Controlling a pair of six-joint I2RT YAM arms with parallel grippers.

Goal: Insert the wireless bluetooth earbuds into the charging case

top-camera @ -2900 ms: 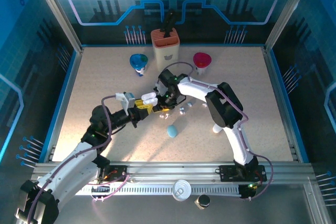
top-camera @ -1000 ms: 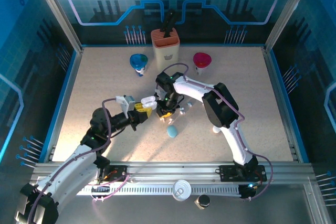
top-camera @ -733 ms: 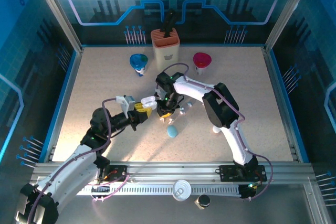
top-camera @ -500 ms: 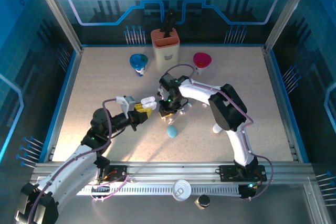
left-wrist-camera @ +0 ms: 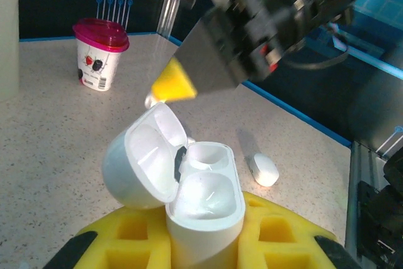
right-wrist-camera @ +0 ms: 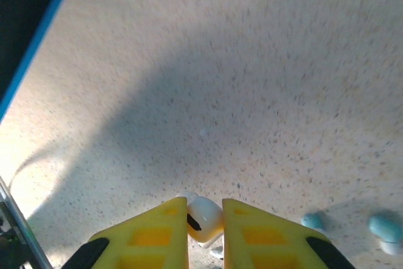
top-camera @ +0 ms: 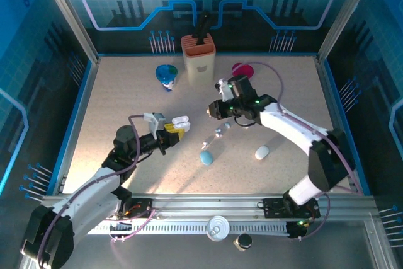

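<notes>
The left fingers [left-wrist-camera: 277,234] are clamped on the base of the white charging case [left-wrist-camera: 203,201], holding it upright above the table [top-camera: 126,92], left of the middle. Its lid is swung open to the left, and both inner wells look unfilled. The right fingers [right-wrist-camera: 178,217] hang in the air above the middle of the table, a little toward the far edge, apart from the case. They are pressed together on one small white earbud [right-wrist-camera: 203,218], which sits between the yellow pads. Several loose earbuds [top-camera: 218,131] lie on the table near its middle. A closed blue case [top-camera: 206,155] and a closed white case [top-camera: 262,152] lie nearer the near edge. A pink-lidded cup [left-wrist-camera: 99,55] stands toward the far edge.
</notes>
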